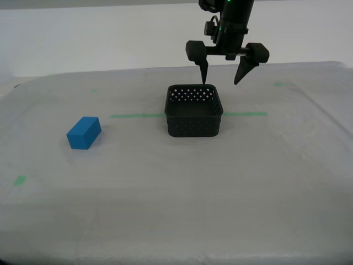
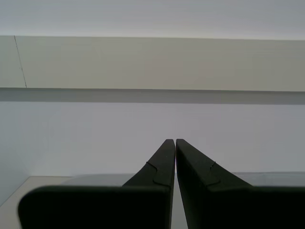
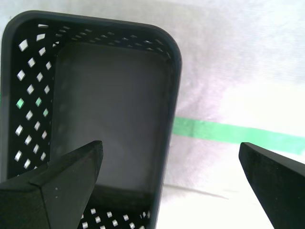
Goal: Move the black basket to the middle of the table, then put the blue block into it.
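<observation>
- A plain white wall [image 1: 99, 38] runs behind the far edge of the bench in the exterior view, evenly lit and without marks.
- In the second wrist view a pale cream panel [image 2: 152, 62] crosses the wall as a wide band, with a thin dark vertical seam [image 2: 20, 62] near one end.
- Below that panel sits a narrow grey shadowed ledge [image 2: 152, 96], then more smooth white wall.
- The light is soft and diffuse, throwing only faint shadows.
</observation>
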You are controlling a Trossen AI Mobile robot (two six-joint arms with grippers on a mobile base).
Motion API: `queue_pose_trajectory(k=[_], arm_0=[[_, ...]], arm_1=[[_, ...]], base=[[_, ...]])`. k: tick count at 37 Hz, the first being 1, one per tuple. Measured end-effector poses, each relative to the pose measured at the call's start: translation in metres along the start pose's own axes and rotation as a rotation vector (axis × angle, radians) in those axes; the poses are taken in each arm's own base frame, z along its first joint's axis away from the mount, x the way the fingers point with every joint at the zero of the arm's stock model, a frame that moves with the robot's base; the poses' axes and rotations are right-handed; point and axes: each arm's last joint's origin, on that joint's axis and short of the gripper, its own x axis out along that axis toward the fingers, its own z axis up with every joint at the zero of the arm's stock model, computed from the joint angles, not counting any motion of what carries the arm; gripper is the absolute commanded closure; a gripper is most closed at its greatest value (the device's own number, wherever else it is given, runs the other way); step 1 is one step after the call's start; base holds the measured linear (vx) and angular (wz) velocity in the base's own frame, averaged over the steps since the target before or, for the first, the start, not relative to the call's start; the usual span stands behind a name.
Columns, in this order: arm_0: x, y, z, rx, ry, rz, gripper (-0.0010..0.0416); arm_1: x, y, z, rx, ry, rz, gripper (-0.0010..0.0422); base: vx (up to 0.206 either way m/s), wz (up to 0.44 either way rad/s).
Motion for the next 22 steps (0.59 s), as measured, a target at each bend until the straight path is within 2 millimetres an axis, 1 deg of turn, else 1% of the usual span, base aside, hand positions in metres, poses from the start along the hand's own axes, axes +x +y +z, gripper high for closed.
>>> queue_pose_trajectory(k=[8, 16, 22], arm_0=[[-0.027, -0.012, 0.001, -0.027, -0.012, -0.011, 0.0005], [-0.055, -0.034, 0.004, -0.029, -0.040, -0.042, 0.0005], [-0.078, -0.054, 0.006, -0.021, -0.066, -0.068, 0.0005]], arm_1=[[0.000, 0.000, 0.000, 0.000, 0.000, 0.000, 0.0412], [0.000, 0.000, 0.000, 0.000, 0.000, 0.000, 0.0412], [0.000, 0.000, 0.000, 0.000, 0.000, 0.000, 0.0412]], base=[[0.000, 0.000], [0.000, 0.000], [0.000, 0.000]])
